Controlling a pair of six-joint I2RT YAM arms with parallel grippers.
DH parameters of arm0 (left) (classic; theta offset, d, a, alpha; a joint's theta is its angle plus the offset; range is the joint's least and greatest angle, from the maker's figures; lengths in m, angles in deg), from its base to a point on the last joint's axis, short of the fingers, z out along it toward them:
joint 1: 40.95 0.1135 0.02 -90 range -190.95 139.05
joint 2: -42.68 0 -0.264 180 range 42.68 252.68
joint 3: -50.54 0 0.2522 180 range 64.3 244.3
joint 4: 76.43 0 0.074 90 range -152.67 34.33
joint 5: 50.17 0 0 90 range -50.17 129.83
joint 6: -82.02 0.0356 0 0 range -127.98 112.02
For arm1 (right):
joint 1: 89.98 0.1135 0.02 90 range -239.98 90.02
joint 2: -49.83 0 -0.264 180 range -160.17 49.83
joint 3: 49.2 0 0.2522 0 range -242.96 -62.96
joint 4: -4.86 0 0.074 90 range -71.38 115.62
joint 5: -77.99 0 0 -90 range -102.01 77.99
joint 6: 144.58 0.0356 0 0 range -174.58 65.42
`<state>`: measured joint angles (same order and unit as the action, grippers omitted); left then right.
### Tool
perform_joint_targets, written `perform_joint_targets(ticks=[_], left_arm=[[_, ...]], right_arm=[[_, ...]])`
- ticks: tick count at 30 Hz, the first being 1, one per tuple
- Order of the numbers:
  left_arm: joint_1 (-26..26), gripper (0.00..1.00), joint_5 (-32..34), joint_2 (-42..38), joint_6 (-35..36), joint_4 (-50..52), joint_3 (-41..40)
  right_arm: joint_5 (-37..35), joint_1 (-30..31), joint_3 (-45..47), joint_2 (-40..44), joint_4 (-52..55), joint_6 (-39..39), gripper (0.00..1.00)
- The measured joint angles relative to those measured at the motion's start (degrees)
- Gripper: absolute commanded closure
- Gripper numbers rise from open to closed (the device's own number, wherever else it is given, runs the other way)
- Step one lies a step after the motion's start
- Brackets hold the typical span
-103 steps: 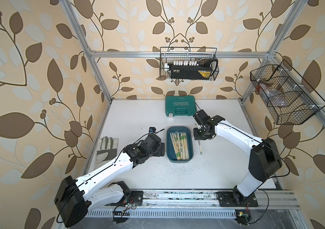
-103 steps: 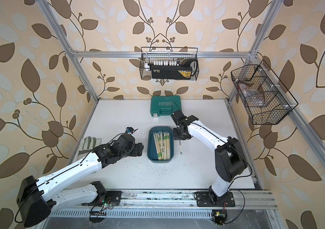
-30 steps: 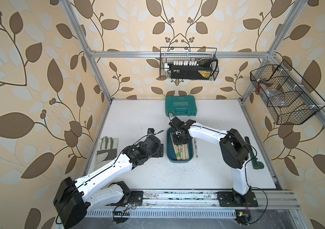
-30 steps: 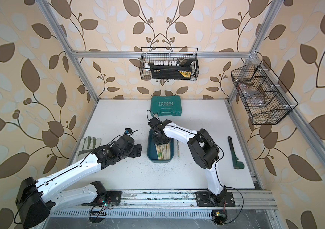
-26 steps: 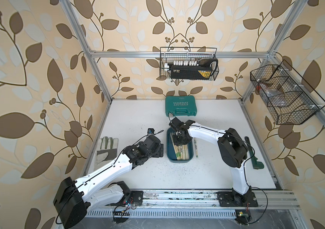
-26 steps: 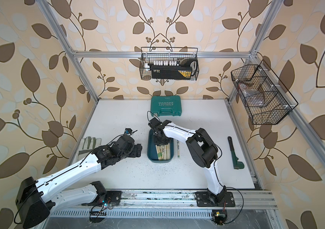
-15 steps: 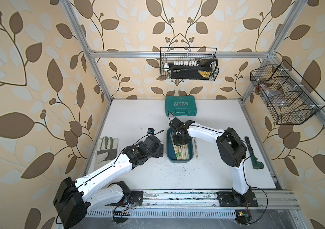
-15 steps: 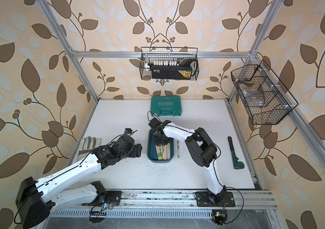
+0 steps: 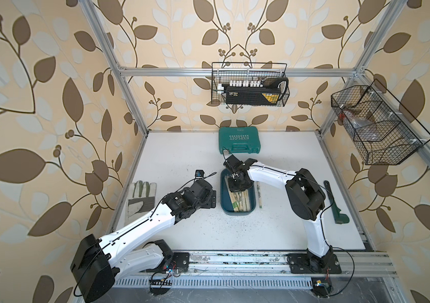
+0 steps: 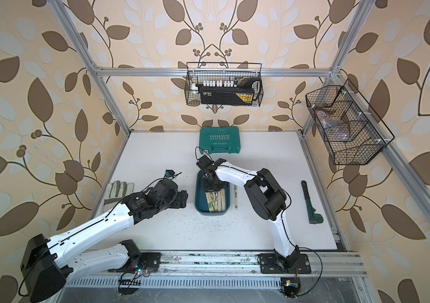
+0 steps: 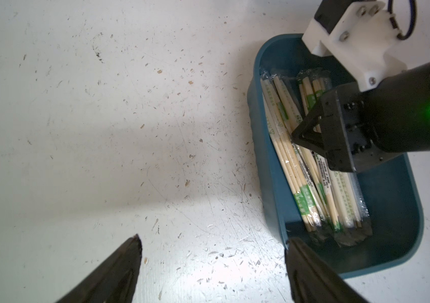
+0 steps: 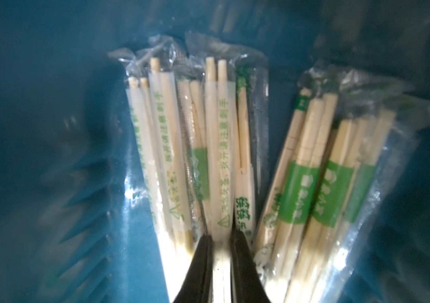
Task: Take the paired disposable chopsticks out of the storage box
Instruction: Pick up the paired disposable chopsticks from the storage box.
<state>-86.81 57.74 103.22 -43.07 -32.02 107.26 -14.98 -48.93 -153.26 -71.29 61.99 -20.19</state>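
Note:
The storage box [image 9: 237, 213] [image 10: 210, 212] is a dark teal tray at mid-table holding several paired disposable chopsticks [image 9: 240, 202] [image 10: 216, 200] in clear wrappers with green print. My right gripper [image 9: 236, 187] [image 10: 212, 187] reaches down into the box's far half. In the right wrist view the right gripper [image 12: 221, 241] is closing on one wrapped pair [image 12: 219, 157] in the middle of the pile. My left gripper [image 9: 210, 200] [image 11: 214, 240] stands open over bare table just left of the box [image 11: 269, 199], holding nothing. One wrapped pair [image 9: 259, 194] lies on the table right of the box.
A green tool case [image 9: 239, 140] lies behind the box. A work glove [image 9: 141, 196] lies at the table's left edge and a green-handled tool [image 9: 335, 207] near the right edge. Black wire baskets [image 9: 249, 88] [image 9: 376, 126] hang on the back and right walls.
The right arm has swung from the table right of the box to over it. Its jaws are now closing on a pair. The left arm has not moved.

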Motion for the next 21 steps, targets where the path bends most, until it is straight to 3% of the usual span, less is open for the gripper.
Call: perform_joint_targets(ticks=[21], left_arm=[[0.0,0.11,0.02,-0.76,-0.61,1.07,0.0]], right_arm=[[1.75,-0.33,0.09,3.43,-0.63,2.29,1.0]])
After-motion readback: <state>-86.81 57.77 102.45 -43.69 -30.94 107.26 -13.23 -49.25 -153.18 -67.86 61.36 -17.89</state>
